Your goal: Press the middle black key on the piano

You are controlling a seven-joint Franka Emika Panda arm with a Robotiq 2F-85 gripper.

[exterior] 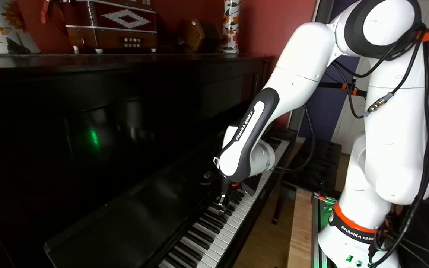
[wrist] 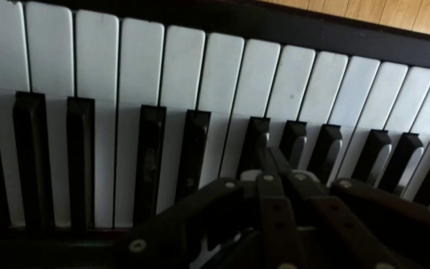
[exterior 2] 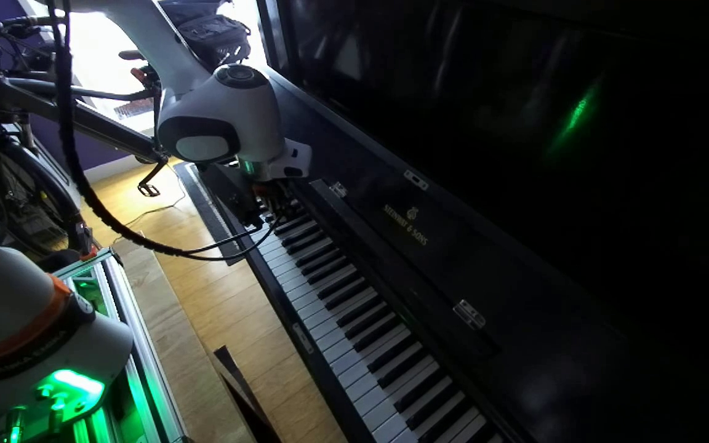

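Looming over the piano (exterior: 125,93): a robot arm (exterior: 300,69), gripper (wrist: 270,150) clenched

From where I stand, the big black piano runs along a red wall (exterior: 274,22), its keyboard (exterior 2: 309,311) — white keys (wrist: 140,59) and narrow black ones (wrist: 151,164) — passing under the arm in both exterior views. The gripper points down at the keys, its two fingers (wrist: 280,160) pinched together. In the wrist view the tips show at the right edge of a black key (wrist: 252,142), the leftmost of a group of three; whether they touch it, I cannot tell. An accordion (exterior: 110,29) sits on top of the piano, and gilt lettering (exterior 2: 407,224) behind the keys reads STEINWAY & SONS.
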